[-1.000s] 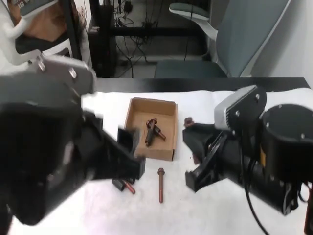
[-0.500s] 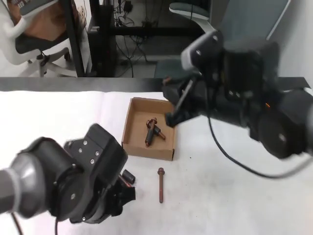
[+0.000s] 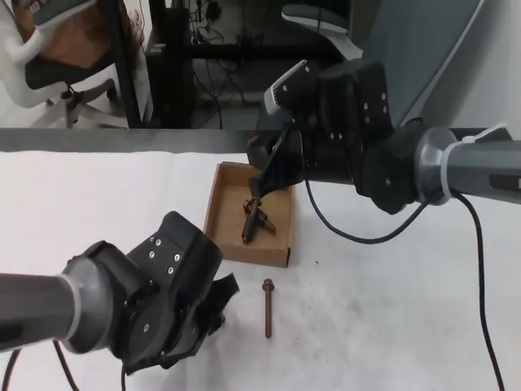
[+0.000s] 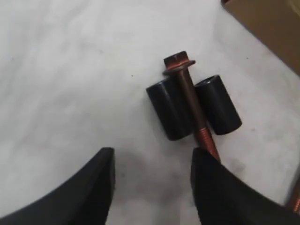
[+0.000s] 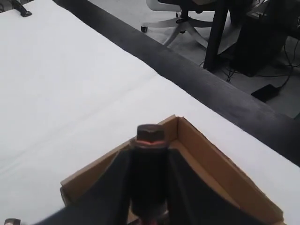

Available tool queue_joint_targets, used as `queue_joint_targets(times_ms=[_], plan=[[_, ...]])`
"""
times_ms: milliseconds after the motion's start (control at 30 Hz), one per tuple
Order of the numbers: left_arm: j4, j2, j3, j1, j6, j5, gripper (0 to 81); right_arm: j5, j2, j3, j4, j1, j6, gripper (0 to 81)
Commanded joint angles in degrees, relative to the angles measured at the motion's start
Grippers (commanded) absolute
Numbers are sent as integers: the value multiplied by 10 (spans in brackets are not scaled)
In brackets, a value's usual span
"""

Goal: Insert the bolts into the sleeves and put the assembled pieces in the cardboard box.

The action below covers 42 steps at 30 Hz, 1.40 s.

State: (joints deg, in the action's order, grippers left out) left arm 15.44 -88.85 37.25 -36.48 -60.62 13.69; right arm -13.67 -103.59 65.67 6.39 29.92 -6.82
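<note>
A cardboard box [image 3: 281, 254] sits mid-bench with two assembled bolt-and-sleeve [image 3: 252, 221] pieces lying crossed inside. My right gripper [image 5: 149, 187] hangs above the box's far left corner [image 5: 206, 150], shut on a black sleeve with a copper bolt [image 5: 150, 134] through it, head up. That gripper [image 3: 262, 175] is over the box's back edge in the high view. My left gripper [image 4: 152, 187] is open just above the cloth. Ahead of its fingers [image 4: 93, 187] lie two black sleeves [image 4: 171, 110] [image 4: 218, 105] with a bolt [image 4: 187, 93] between them. Another loose bolt [image 3: 268, 308] lies in front of the box.
White cloth [image 3: 391, 326] covers the bench, with open room to the right of the box. A black bench edge [image 3: 98, 140] runs along the back, with office chairs [image 3: 407, 57] behind. A cable [image 3: 480, 269] trails from the right arm.
The right arm has swung from the bench's right side up and left, carrying its piece over the box. The left arm has pulled back and lowered toward the sleeves at front left.
</note>
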Motion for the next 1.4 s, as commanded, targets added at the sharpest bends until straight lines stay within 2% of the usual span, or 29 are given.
queue_joint_targets(times_ms=[0, 133, 367, 600, 800, 967, 1000, 1067, 1133, 1200, 1267, 1300, 1333, 1367], plan=[[-5, -1, 7, 6, -17, 15, 472, -10, 5, 8, 3, -3, 12, 6], [-12, -5, 7, 29, -40, 32, 472, -10, 5, 8, 3, -3, 33, 6], [-62, -36, 7, 71, -41, -15, 472, -12, 5, 8, 37, -3, 34, 6], [-92, -54, 25, 72, -41, -57, 472, -7, -7, 10, -3, -14, 50, 6], [-76, -54, 30, 72, -41, -62, 472, 37, -37, 14, -36, -15, 57, 6], [-33, -54, 31, 72, -36, -63, 472, 35, -85, 51, -70, -14, 59, 6], [-26, -54, 31, 72, -34, -63, 452, 35, -93, 61, -78, -13, 60, 6], [-15, -54, 31, 72, -28, -61, 346, 21, -110, 81, -103, -12, 68, 13], [-11, -54, 31, 72, -12, -57, 167, 8, -115, 92, -121, -10, 68, 106], [-15, -54, 31, 72, -1, -55, 18, 8, -110, 92, -121, -8, 68, 308], [-27, -54, 31, 72, 8, -52, 13, 6, -97, 92, -121, -7, 74, 553], [-30, -54, 31, 72, 9, -53, 0, 5, -89, 92, -121, -7, 91, 629], [-33, -54, 31, 72, 9, -53, 13, 5, -77, 92, -124, -7, 108, 673], [-35, -54, 31, 72, 11, -58, 35, 5, -62, 92, -125, -7, 116, 673]])
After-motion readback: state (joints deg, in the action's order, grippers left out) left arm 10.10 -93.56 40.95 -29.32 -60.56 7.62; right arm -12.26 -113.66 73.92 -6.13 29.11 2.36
